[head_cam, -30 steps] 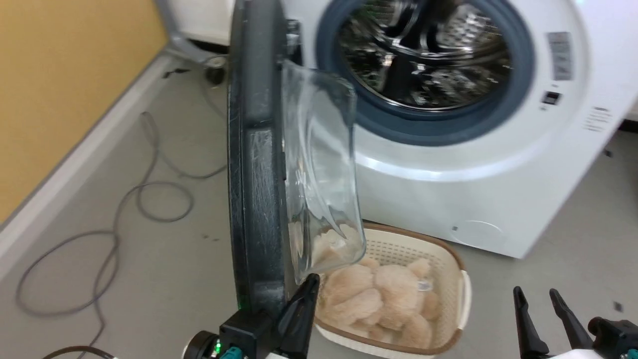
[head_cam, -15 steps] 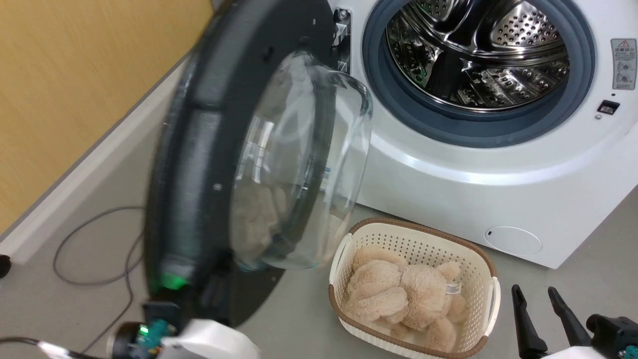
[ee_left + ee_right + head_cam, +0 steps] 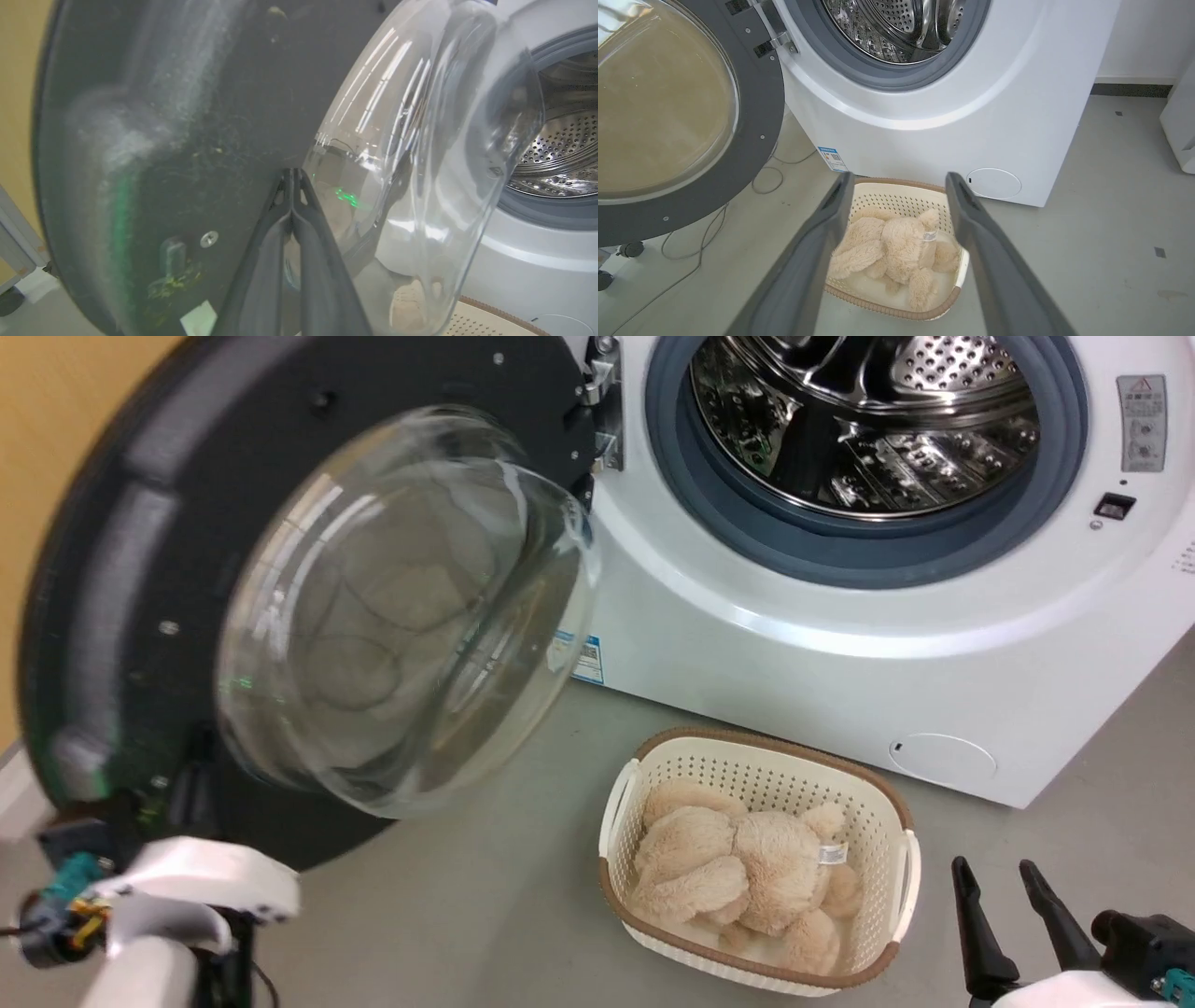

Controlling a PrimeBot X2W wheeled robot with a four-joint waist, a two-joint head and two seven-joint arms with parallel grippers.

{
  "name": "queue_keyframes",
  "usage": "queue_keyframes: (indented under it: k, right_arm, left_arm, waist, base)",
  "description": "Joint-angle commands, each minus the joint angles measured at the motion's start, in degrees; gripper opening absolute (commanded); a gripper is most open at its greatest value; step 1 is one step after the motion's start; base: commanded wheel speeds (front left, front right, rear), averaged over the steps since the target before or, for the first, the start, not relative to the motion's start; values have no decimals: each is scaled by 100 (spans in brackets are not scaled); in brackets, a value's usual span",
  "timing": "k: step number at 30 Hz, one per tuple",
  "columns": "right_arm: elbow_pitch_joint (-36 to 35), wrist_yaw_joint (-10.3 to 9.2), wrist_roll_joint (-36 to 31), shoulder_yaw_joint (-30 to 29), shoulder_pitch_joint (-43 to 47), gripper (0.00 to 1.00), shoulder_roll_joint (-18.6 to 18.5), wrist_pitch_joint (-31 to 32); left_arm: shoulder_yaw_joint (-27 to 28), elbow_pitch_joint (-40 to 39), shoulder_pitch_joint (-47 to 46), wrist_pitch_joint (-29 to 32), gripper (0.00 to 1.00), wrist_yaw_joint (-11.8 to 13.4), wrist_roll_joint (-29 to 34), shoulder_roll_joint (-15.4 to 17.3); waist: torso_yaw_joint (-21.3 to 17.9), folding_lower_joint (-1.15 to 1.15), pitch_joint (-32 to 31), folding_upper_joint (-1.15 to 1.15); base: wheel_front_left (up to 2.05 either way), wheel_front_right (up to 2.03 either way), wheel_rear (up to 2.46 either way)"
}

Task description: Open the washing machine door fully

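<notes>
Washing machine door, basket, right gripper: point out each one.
washing machine door point(image 3: 103, 569), head view, black frame left of the glass.
basket point(image 3: 747, 775), head view, perforated far wall.
right gripper point(image 3: 993, 865), head view, between its fingertips.

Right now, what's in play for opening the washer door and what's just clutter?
Job:
washing machine door, standing open
washing machine
left gripper, shut, near the door

Lying about:
basket on the floor
plush toy in it
right gripper, open, empty
</notes>
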Motion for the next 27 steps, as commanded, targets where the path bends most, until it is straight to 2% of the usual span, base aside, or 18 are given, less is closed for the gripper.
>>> queue_keyframes:
  k: [1, 8, 15, 21, 27]
  right_arm:
    - [22, 3, -2, 8, -100, 100, 17, -32]
    - [79, 3, -10, 25, -162, 100, 17, -50]
    - [115, 3, -12, 20, -174, 100, 17, -113]
    - [99, 3, -14, -28, -80, 100, 17, -208]
    - [98, 3, -104, -18, 17, 100, 17, -198]
  left_arm:
    - [131, 150, -168, -72, 0, -44, -35, 84]
    - [653, 1106, -616, -173, 0, -335, -122, 220]
    - [1044, 1338, -614, -179, 0, -559, 204, 118]
    - [1027, 855, -62, -180, 0, -470, 686, -205]
    - [907, 169, 686, -180, 0, -408, 886, -616]
  waist:
    - [-37, -1, 28, 0]
    - [-126, -1, 65, 0]
    - [-168, -1, 4, 0]
    - [-174, -1, -172, 0]
    - [-191, -1, -361, 0]
  base:
    - [0, 0, 0]
    - [0, 0, 0]
    - [0, 0, 0]
    - [0, 0, 0]
    - [0, 0, 0]
